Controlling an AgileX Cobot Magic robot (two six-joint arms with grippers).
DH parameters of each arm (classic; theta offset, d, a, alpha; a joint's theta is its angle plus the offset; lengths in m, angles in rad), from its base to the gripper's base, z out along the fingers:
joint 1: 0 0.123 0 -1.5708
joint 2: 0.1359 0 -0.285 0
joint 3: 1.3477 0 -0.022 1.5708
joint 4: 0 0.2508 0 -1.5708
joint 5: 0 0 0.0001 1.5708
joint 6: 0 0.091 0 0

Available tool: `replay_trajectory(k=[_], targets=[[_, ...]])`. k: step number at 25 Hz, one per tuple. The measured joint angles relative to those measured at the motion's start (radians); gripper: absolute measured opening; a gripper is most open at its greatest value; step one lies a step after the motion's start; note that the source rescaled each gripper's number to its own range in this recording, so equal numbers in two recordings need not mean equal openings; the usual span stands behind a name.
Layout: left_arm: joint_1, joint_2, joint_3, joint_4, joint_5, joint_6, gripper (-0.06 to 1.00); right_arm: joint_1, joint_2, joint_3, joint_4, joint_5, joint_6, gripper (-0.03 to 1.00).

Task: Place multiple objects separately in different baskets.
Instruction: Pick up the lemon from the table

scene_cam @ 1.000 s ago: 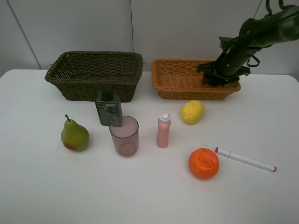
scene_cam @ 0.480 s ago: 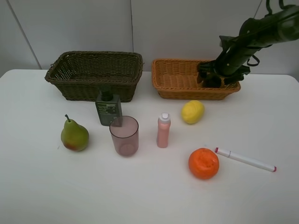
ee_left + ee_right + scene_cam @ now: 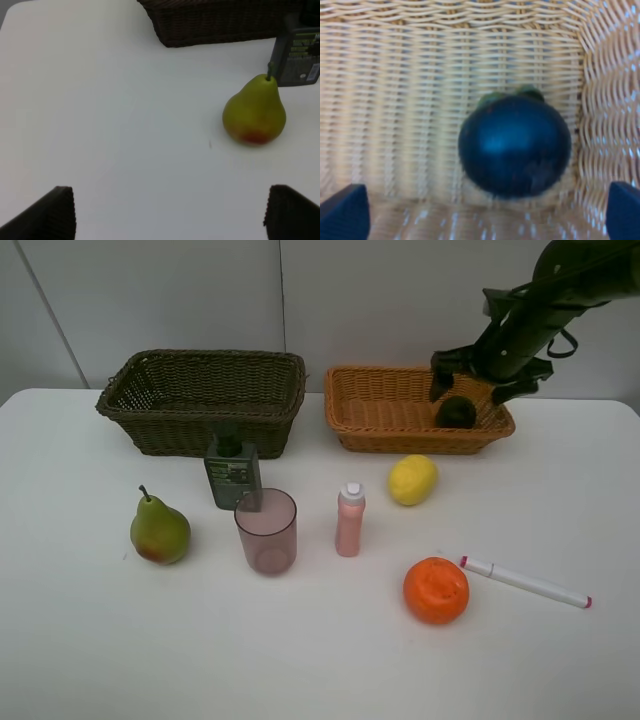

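The dark green round fruit (image 3: pixel 458 412) (image 3: pixel 515 145) lies in the right end of the light orange-tan basket (image 3: pixel 385 415) (image 3: pixel 395 100). My right gripper (image 3: pixel 469 390) (image 3: pixel 485 217) hangs just above it, open and holding nothing. On the table stand the pear (image 3: pixel 159 530) (image 3: pixel 255 112), pump bottle (image 3: pixel 232 475) (image 3: pixel 300 60), pink cup (image 3: pixel 266 530), small pink bottle (image 3: pixel 350 520), lemon (image 3: pixel 413 480), orange (image 3: pixel 436 590) and white marker (image 3: pixel 525 582). The dark basket (image 3: pixel 200 400) (image 3: pixel 225 20) holds nothing. My left gripper (image 3: pixel 170 217) is open over bare table, a short way from the pear.
Both baskets sit side by side along the back of the white table (image 3: pixel 100 640), near the grey wall. The pump bottle stands right in front of the dark basket, and the cup nearly touches the bottle.
My right gripper opened, left the dark green round fruit lying in the orange-tan basket, and rose above it. The left side has not changed.
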Motion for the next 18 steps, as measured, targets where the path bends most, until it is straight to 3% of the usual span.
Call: replay_trajectory(k=[12,18], targets=[[0.0,0.0,0.0,0.0,0.0,0.0,1.0,0.099,-0.119,0.0,0.014,0.275,0.088,1.0],[0.0,0.0,0.0,0.0,0.0,0.0,1.0,0.194,-0.119,0.0,0.024,0.32,0.145,1.0]])
